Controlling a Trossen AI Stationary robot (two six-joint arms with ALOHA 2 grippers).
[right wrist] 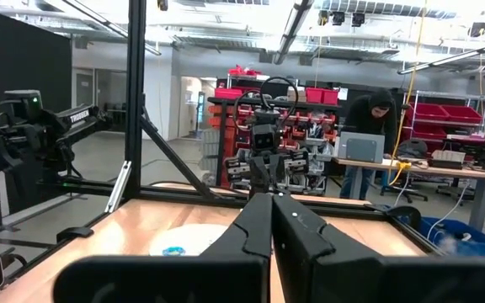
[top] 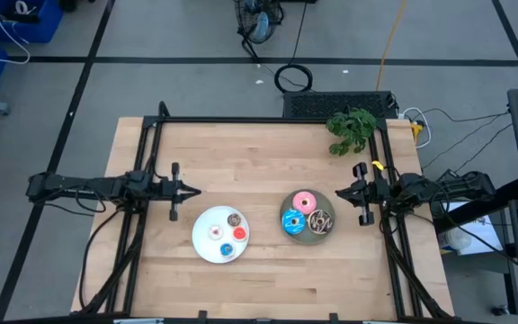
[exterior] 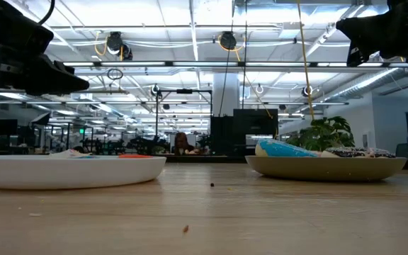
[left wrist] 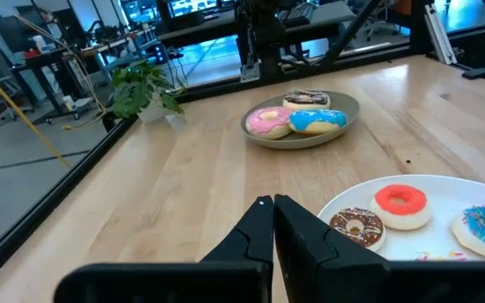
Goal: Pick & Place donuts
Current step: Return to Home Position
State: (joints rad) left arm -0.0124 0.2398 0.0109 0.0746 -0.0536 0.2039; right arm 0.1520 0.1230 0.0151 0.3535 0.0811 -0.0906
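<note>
Three larger donuts, pink [top: 303,201], blue [top: 293,220] and chocolate with white drizzle [top: 320,220], lie on the round grey plate [top: 308,236]. Four mini donuts, brown [top: 234,220], red [top: 239,234], blue [top: 227,249] and white-pink [top: 214,233], lie on the round white plate [top: 201,245]. My left gripper [top: 196,191] hovers shut above the table, left of the white plate. My right gripper [top: 338,193] hovers shut, right of the grey plate. In the left wrist view the grey plate's donuts [left wrist: 299,117] and the white plate's minis [left wrist: 401,207] show beyond the shut fingers [left wrist: 272,202].
A small green plant [top: 352,129] stands at the table's far right corner. A black frame [top: 241,121] runs along the table's far edge and sides. Bare wood lies between the plates and the far edge. A person [right wrist: 375,109] stands in the room beyond the table.
</note>
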